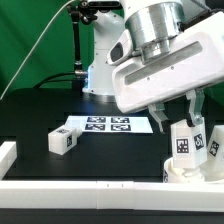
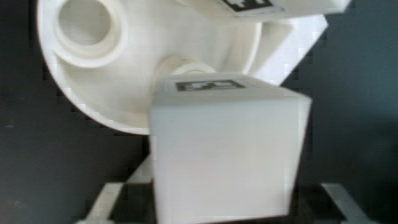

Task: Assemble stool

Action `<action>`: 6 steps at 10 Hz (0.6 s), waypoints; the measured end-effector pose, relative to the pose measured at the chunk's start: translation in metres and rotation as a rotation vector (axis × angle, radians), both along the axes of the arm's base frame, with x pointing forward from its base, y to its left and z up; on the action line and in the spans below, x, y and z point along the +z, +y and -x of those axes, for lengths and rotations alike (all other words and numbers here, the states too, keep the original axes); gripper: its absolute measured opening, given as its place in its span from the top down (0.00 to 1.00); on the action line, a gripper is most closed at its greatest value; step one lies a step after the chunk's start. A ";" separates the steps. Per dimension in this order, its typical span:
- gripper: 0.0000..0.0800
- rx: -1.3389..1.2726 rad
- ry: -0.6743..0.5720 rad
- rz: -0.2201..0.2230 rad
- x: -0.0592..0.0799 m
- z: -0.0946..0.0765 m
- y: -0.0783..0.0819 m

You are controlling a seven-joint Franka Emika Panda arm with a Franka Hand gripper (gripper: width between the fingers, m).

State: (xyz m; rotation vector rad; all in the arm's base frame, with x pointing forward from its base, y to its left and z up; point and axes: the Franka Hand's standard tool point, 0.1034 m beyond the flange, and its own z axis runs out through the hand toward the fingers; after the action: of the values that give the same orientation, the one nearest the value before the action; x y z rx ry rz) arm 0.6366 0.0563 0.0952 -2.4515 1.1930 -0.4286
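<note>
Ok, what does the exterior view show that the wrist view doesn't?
Only the exterior view shows the loose leg lying on the table, the marker board, the white rail in front and the robot's arm. Only the wrist view shows the round hollow in the seat disc, close up. Both show the gripper around the held leg, with its square tag, right by the seat disc.

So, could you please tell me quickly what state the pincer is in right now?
Pincer: closed on a white stool leg, one finger on each side of it.
</note>
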 end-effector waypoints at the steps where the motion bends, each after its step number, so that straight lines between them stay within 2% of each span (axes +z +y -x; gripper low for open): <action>1: 0.57 -0.071 0.003 -0.029 0.000 -0.002 -0.002; 2: 0.57 -0.128 0.009 -0.055 0.000 -0.002 -0.001; 6: 0.57 -0.099 0.002 -0.054 0.000 -0.005 0.022</action>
State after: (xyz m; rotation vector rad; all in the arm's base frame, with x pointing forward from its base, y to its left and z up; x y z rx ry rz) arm 0.6418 0.0778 0.0954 -2.3553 1.3140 -0.4166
